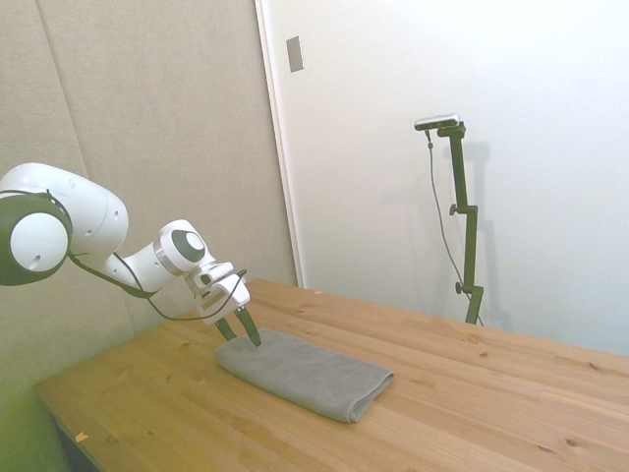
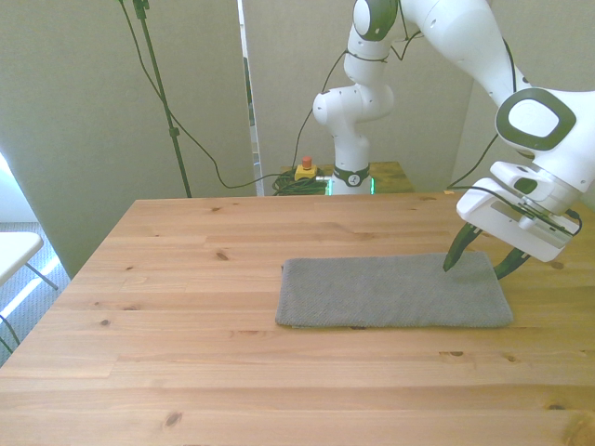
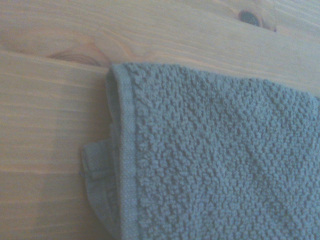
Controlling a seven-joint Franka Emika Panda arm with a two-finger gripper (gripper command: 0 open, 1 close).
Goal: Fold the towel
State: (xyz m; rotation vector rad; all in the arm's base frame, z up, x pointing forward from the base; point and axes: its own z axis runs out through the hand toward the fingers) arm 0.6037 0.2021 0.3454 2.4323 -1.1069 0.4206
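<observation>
Towel [image 2: 394, 290] lies flat on the counter [image 2: 186, 307], soft, light, thick and layered (a lower layer pokes out at the corner), so the hand [image 2: 476, 267], fingers apart over its right end in the front view, should probably pinch that hemmed edge.

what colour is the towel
Plain medium grey, no pattern, with a nubbly weave; the towel shows best in the wrist view.
</observation>
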